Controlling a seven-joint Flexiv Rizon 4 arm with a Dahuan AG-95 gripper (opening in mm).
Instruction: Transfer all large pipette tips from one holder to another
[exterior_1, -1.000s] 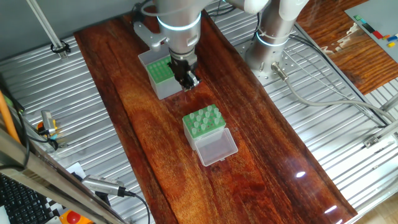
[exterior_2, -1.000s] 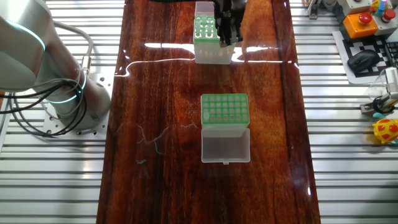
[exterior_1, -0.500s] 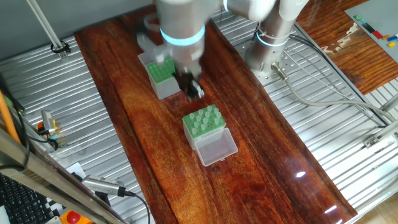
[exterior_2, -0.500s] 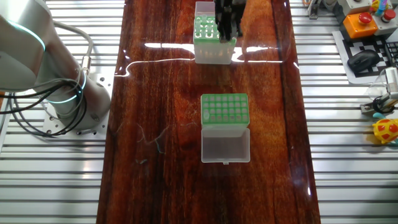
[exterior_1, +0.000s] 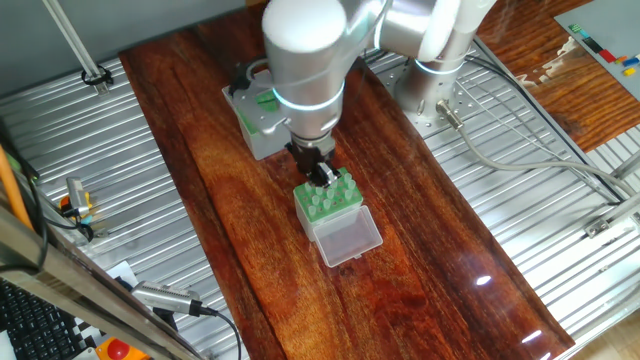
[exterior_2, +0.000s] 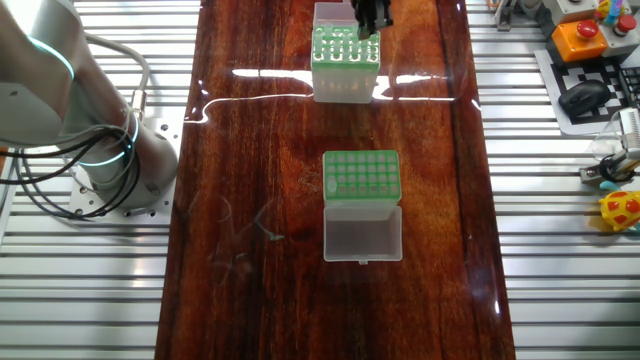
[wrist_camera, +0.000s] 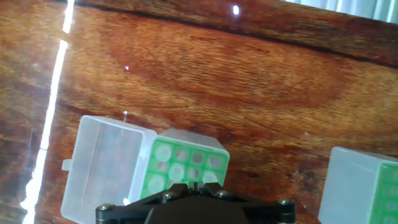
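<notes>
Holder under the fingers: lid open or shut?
Open. The holder has its clear lid swung out flat beside the green rack; hand view shows the rack uncovered.

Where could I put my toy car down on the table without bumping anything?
The bare wood between the grey box and the whitish box, or the long stretch past the whitish box's lid. It's crowded at the whitish box, under the gripper.
</notes>
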